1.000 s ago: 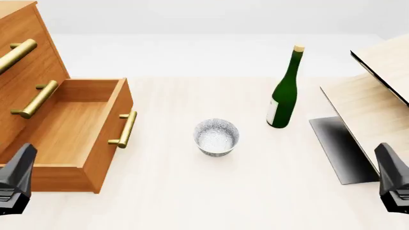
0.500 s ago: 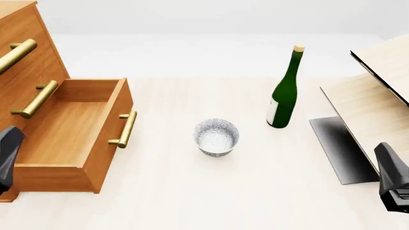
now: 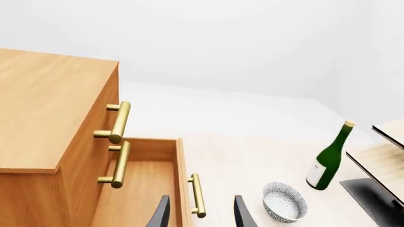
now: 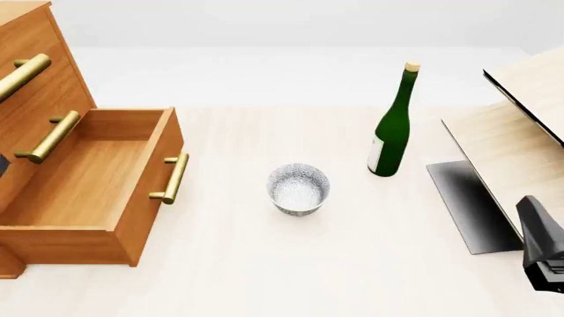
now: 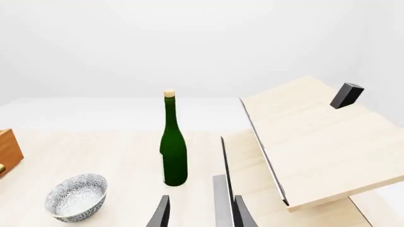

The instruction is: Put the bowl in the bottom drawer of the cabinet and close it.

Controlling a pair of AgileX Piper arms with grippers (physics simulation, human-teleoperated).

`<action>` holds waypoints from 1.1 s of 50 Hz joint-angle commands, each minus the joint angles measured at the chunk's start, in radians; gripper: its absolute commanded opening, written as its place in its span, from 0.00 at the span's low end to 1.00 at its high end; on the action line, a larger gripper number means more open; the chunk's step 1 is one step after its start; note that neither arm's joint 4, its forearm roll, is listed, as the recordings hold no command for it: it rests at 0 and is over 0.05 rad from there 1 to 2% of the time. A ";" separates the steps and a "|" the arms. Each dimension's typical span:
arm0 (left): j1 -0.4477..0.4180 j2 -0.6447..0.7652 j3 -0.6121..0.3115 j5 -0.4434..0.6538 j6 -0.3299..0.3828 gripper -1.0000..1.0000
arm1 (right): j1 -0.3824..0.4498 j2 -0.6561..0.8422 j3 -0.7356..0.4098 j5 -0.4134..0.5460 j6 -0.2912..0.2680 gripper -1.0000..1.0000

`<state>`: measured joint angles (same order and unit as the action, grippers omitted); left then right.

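Observation:
The speckled white bowl (image 4: 298, 188) stands upright on the table, mid-way between the cabinet (image 4: 35, 72) and the green bottle (image 4: 392, 125). The bottom drawer (image 4: 88, 178) is pulled out and holds nothing; its brass handle (image 4: 172, 178) faces the bowl. In the left wrist view my left gripper (image 3: 202, 201) is open, high above the drawer front (image 3: 181, 179), with the bowl (image 3: 284, 202) off to one side. My right gripper (image 5: 202, 203) is open too, low at the table's right (image 4: 542, 251), well away from the bowl (image 5: 75, 196).
A tall green bottle (image 5: 173, 151) stands behind and right of the bowl. A pale slanted wooden structure (image 4: 520, 132) and a dark grey slab (image 4: 467, 205) fill the right side. Two upper drawers with brass handles (image 4: 53, 137) are shut.
My left gripper has moved up along the left edge and almost out of the front view. The right gripper, bowl and drawer have stayed put.

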<state>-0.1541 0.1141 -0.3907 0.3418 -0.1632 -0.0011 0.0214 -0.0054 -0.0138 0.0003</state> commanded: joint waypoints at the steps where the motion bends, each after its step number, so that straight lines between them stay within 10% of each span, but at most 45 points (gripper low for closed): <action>1: -0.033 0.036 -0.087 0.074 -0.014 1.00 | 0.000 0.001 -0.001 0.000 0.000 1.00; 29: -0.118 0.192 -0.229 0.188 -0.072 1.00 | 0.000 0.001 -0.001 0.000 0.000 1.00; 55: -0.015 0.262 -0.208 0.235 -0.118 1.00 | 0.000 0.001 -0.001 0.000 0.000 1.00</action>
<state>-0.1972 0.3484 -0.5982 0.5654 -0.2769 -0.0011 0.0222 -0.0061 -0.0140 0.0003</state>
